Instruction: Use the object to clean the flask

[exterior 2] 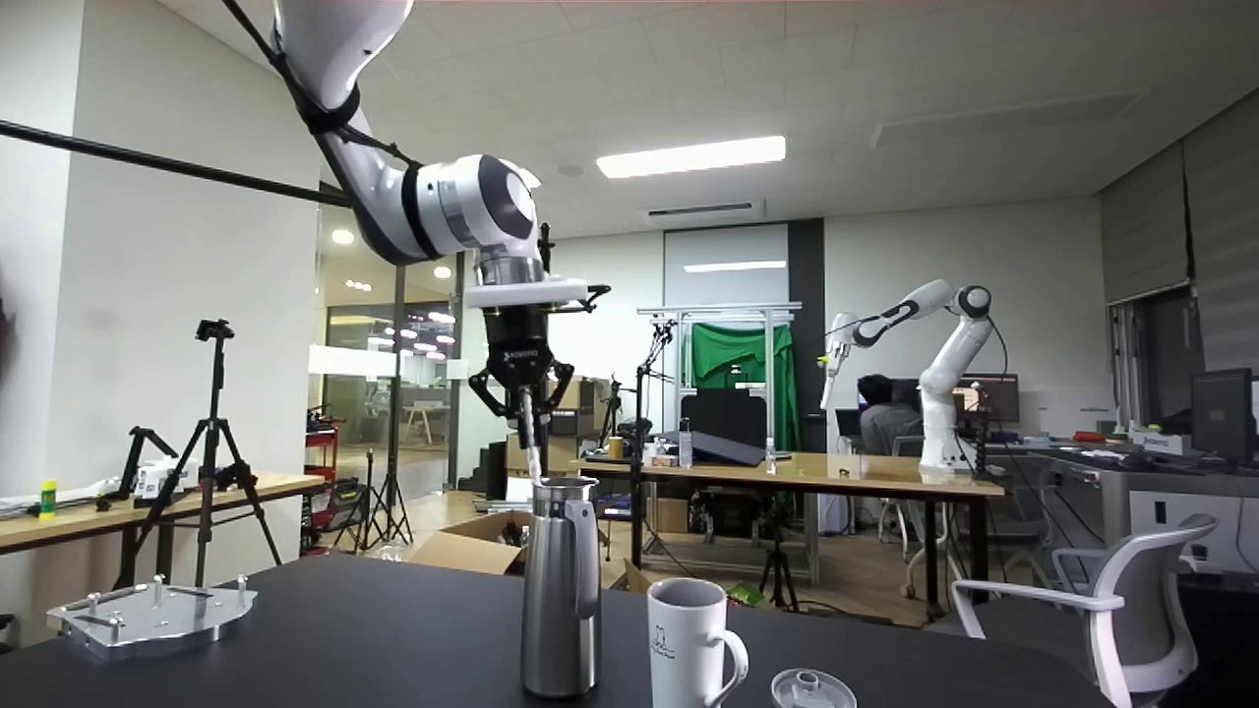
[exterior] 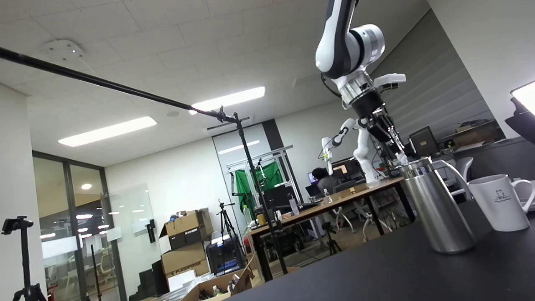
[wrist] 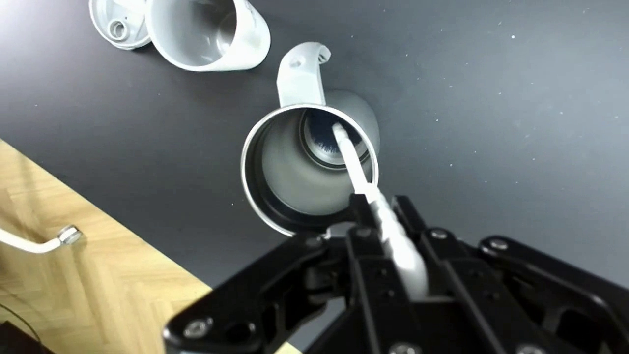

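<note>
Probable step: insertion. Black two-finger gripper (wrist: pixel 383 202) clamps slender white stick tool (exterior 2: pixel 531 439); in wrist view its tip overlies the inside of the cylindrical silver-metal flask (exterior 2: pixel 554 602), toward one o'clock, depth unclear. Next, presumably: lower, scrub.

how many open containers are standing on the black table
2: the metal flask, below the gripper, and the white mug, between the flask and the lid. The table runs past the picture edges, so more may be hidden.
</note>
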Motion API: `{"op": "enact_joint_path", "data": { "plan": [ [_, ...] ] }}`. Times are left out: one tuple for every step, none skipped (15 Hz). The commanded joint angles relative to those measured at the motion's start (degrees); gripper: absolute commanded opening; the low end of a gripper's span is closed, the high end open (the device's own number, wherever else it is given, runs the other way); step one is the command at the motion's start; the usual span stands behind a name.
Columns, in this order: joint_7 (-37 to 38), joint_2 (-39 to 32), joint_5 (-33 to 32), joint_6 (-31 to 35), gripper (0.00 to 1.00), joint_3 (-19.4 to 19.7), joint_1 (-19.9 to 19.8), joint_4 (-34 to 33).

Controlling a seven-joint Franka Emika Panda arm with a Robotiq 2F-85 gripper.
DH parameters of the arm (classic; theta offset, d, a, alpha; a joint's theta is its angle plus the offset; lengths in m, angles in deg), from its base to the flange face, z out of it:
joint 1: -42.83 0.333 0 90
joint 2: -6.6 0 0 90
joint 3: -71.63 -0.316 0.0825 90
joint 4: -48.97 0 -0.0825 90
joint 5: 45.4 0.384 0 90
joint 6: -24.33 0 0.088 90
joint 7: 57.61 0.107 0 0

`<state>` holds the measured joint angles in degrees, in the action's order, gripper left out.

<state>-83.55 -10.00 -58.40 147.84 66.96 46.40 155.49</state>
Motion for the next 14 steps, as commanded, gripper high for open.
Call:
{"op": "enact_joint_path", "data": {
  "plan": [
    [1.3,2.8,-2.8,-1.7,0.04,0.0,0.6,-0.6],
    [1.1,3.8,-3.3,-2.2,0.04,0.0,0.7,-0.9],
    [1.1,4.7,-4.0,-2.5,0.04,0.0,0.8,-1.3],
    [0.8,5.7,-4.1,-2.8,0.04,-0.1,0.7,-1.7],
    [0.7,6.8,-4.2,-2.8,0.04,-0.1,0.7,-1.9],
    [0.6,7.7,-3.9,-2.7,0.04,-0.1,0.6,-2.1],
    [0.4,8.4,-3.4,-2.3,0.04,-0.1,0.4,-2.2],
    [0.3,8.9,-3.1,-2.3,0.04,0.0,0.3,-2.2],
    [0.3,8.9,-2.3,-2.0,0.04,0.0,0.1,-1.8],
    [0.3,8.8,-1.7,-1.5,0.04,0.1,0.0,-1.4],
    [0.2,8.4,-1.0,-1.1,0.04,0.1,-0.2,-1.0],
    [0.3,7.6,0.1,-0.4,0.04,0.2,-0.5,-0.3],
    [0.2,6.8,1.7,0.6,0.04,0.2,-0.8,0.5],
    [0.6,5.9,2.6,1.0,0.04,0.2,-1.0,1.0]
  ]
}}
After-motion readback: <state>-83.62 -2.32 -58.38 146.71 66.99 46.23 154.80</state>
